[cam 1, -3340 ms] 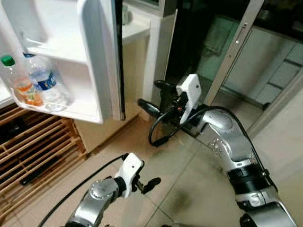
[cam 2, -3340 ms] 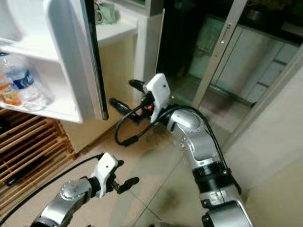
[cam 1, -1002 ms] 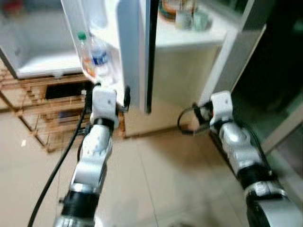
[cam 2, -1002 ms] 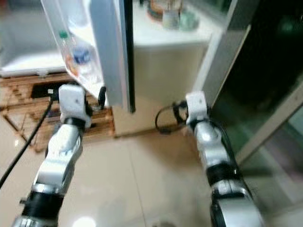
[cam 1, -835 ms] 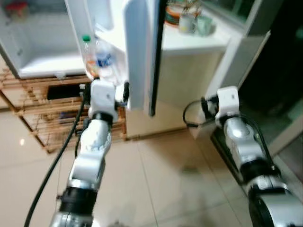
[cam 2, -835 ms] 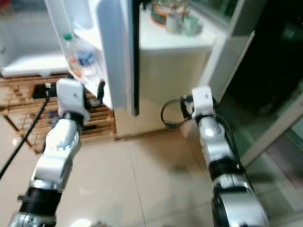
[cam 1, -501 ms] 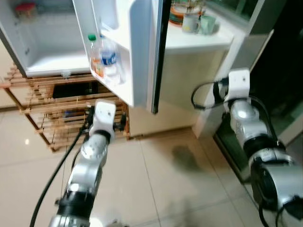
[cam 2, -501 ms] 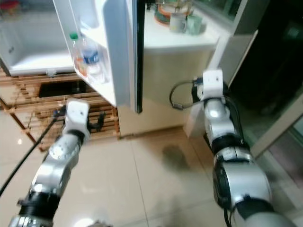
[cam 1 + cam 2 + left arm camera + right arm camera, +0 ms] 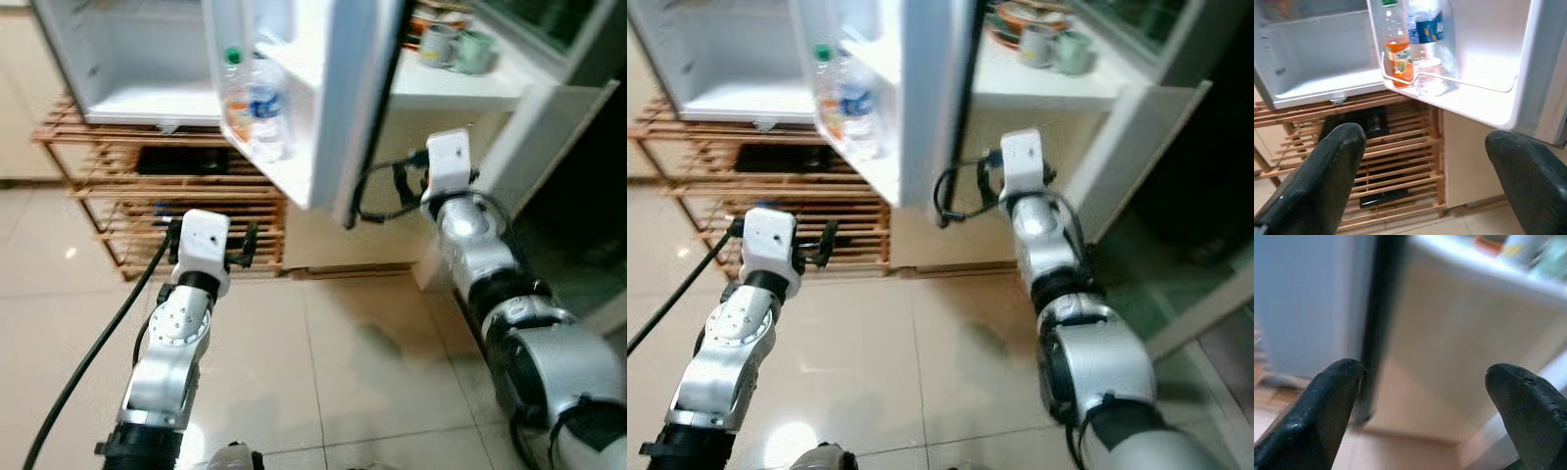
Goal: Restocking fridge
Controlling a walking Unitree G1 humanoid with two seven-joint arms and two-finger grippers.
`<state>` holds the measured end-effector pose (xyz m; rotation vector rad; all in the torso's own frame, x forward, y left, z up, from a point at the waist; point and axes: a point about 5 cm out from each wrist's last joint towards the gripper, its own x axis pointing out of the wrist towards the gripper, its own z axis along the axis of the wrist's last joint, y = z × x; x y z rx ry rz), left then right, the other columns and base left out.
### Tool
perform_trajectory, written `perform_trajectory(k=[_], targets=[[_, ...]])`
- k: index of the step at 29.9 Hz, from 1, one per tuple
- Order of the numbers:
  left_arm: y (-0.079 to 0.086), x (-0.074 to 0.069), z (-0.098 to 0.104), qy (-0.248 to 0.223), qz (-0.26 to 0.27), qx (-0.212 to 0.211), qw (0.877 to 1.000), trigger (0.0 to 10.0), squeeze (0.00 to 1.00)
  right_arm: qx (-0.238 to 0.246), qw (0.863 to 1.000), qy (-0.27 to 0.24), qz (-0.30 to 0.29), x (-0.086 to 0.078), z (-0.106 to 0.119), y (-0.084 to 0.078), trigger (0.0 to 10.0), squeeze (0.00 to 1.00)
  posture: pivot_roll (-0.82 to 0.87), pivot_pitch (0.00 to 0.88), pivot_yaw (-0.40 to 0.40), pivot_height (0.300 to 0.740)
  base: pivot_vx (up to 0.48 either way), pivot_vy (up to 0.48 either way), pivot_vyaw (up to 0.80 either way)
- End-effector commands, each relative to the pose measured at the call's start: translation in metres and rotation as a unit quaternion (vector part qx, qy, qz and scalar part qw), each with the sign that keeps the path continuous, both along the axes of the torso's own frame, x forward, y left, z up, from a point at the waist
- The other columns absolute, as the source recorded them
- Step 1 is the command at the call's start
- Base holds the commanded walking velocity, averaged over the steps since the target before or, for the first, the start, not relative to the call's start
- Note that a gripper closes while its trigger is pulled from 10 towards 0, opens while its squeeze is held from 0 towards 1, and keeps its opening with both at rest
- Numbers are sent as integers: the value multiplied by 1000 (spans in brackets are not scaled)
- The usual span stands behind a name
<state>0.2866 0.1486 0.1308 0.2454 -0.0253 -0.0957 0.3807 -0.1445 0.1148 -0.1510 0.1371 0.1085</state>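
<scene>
left end effector (image 9: 1420, 181) empty, fingers spread, below fridge door (image 9: 343, 88) | right end effector (image 9: 1425, 416) spread, empty, beside door edge | orange-drink bottle (image 9: 1396, 54) and clear water bottle (image 9: 1427, 46) upright in white door shelf (image 9: 1469, 100) | slatted wooden rack (image 9: 108, 186) beneath

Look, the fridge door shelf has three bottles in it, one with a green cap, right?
Not three: two bottles stand in the white fridge door shelf, the orange-drink bottle with the green cap and a clear water bottle with a blue label beside it. The left wrist view shows this.
</scene>
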Motion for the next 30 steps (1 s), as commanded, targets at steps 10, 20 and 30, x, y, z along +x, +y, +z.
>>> perform_trajectory(k=[10, 20, 30], targets=[[-8, 7, 16, -31, -22, 16, 999, 10000, 0, 2, 999, -13, -38, 0, 4, -22, 10000, 0, 11, 0, -45, 740, 458, 0, 67], [-15, 8, 16, -38, -23, 3, 999, 10000, 0, -4, 999, -19, -37, 3, 10, -25, 10000, 0, 2, 0, -53, 740, 479, 0, 0], [-16, 8, 23, -61, -25, -4, 998, 10000, 0, 9, 996, 14, -87, 4, 7, -39, 10000, 0, 11, 0, -56, 740, 192, 0, 0]])
